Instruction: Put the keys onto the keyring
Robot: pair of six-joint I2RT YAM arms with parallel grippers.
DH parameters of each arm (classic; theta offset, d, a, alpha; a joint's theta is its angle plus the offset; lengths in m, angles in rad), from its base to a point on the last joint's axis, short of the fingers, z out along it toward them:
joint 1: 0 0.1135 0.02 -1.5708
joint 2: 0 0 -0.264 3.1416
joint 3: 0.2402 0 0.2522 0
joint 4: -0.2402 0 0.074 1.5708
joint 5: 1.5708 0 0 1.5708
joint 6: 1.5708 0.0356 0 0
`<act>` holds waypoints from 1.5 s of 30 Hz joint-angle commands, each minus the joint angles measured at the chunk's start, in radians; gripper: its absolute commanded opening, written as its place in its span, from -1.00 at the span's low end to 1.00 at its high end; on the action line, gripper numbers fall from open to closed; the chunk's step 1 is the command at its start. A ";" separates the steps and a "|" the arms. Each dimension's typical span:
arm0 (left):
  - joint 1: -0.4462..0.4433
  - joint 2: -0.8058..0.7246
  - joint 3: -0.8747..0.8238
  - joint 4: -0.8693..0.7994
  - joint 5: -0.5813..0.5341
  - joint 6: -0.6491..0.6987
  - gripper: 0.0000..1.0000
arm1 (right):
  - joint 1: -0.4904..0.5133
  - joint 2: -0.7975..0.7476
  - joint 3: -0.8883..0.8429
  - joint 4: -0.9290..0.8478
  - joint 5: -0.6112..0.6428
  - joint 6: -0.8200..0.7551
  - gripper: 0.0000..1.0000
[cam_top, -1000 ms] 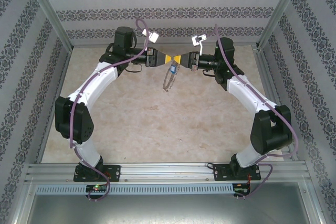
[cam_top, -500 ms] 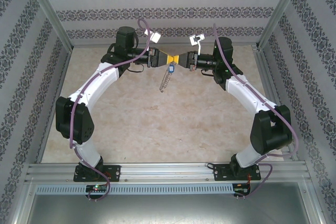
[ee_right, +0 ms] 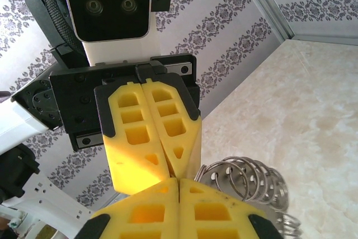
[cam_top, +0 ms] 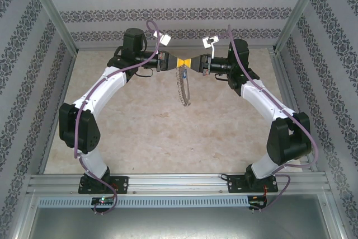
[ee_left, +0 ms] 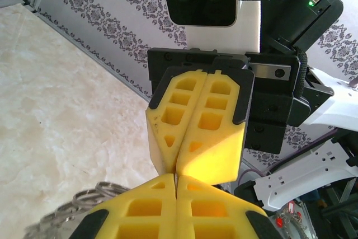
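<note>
Left gripper and right gripper clenched tip to tip; keyring dangling below, its top hidden, perhaps pinched.

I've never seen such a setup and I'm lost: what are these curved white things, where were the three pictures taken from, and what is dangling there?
They are two robot arms bolted to the edge of a table. One picture looks down from above. The other two come from small cameras on the wrists, so each sees its own yellow fingers up close. The left claw and the right claw are both shut, tip to tip. From where they meet hangs the keyring, a floppy chain of silvery rings. I cannot tell which claw pinches it.
</note>
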 commanded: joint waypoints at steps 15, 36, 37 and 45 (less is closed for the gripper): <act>-0.013 -0.057 -0.037 0.254 0.028 -0.086 -1.00 | -0.044 -0.188 -0.216 0.072 0.152 -0.016 -0.09; -0.014 -0.048 -0.024 0.324 0.078 -0.155 -1.00 | 0.061 -0.189 -0.215 0.078 0.266 -0.117 0.12; -0.013 -0.046 -0.024 0.327 0.081 -0.157 -1.00 | 0.062 -0.189 -0.209 0.079 0.266 -0.121 0.12; -0.015 -0.038 -0.026 0.351 0.081 -0.178 -1.00 | 0.074 -0.166 -0.182 0.077 0.250 -0.125 -0.08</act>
